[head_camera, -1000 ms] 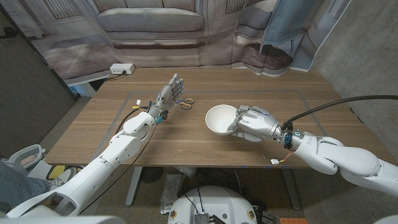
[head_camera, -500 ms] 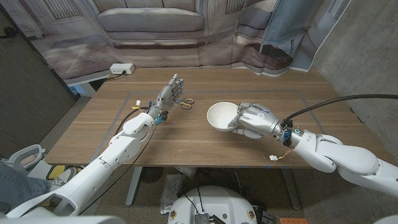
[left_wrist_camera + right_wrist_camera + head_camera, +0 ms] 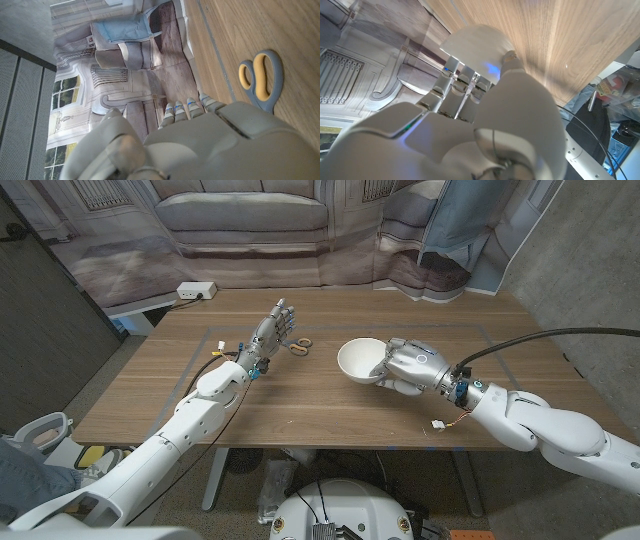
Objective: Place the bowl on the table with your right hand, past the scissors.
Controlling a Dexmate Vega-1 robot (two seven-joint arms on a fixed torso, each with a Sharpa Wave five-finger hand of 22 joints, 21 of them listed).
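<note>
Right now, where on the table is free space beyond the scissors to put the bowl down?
Bare wood lies between the scissors and the table's far edge, and widely on the far right. It is crowded around the left hand, which stands beside the scissors. The right hand holds the bowl.

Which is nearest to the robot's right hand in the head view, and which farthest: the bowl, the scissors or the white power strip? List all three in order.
1. Bowl: held in the right hand, right of the table's centre.
2. Scissors: further left, beside the left hand's fingers.
3. White power strip: on the table's far-left corner.
</note>
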